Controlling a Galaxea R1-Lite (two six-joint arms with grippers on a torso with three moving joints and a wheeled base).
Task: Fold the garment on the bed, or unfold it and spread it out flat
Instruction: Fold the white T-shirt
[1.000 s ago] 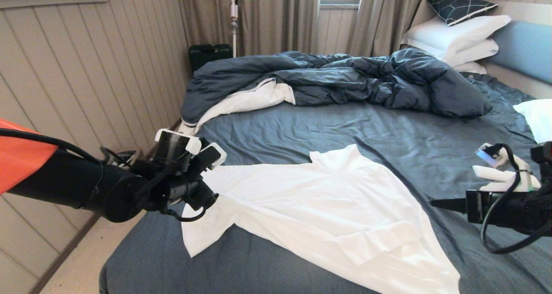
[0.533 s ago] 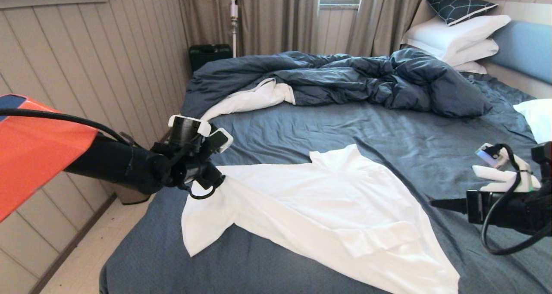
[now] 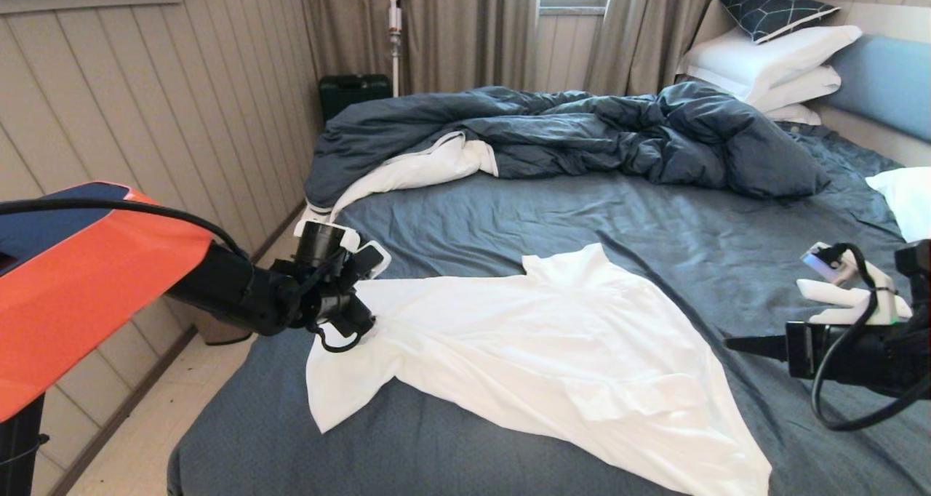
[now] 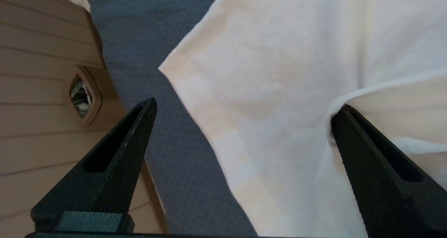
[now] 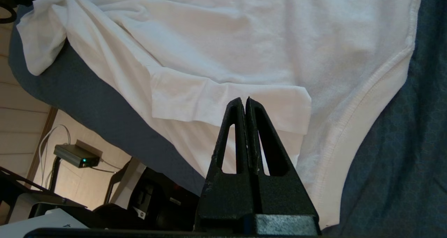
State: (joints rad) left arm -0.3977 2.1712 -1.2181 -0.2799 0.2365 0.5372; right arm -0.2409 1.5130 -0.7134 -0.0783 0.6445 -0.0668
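head view: garment spread on near half of bed, still creased, sleeve folded over. left gripper fingers apart over sleeve edge; right gripper pressed together, empty, parked beside.

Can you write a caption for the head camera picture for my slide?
Left gripper open at a sleeve of the white shirt on the bed; right gripper waits shut.

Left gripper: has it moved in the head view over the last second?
Yes. The left gripper has moved down, over the garment's sleeve.
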